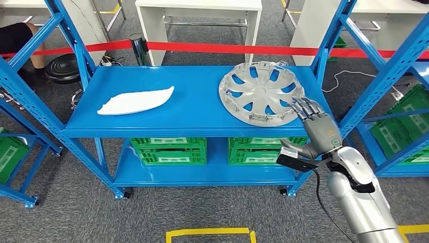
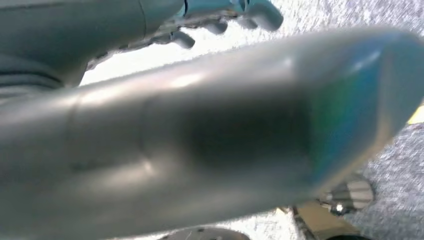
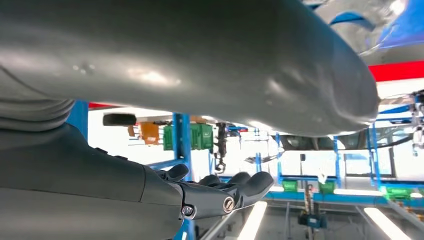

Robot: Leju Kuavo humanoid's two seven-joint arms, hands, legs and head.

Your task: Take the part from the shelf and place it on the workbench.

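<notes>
reach | my right hand (image 1: 316,124) fingers apart, empty, at wheel cover (image 1: 260,92) rim on shelf (image 1: 192,121) | I'd slide fingers over rim, thumb beneath | left hand (image 2: 220,20) unclear

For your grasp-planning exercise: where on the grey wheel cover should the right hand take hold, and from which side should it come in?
Grip the wheel cover at its near right rim, likely the best place. It lies flat on the blue shelf, edge reaching toward the shelf's front right, where the right hand hovers, fingers apart. Come from the front right, fingers over the rim, thumb beneath; the spoke openings offer a purchase.
</notes>
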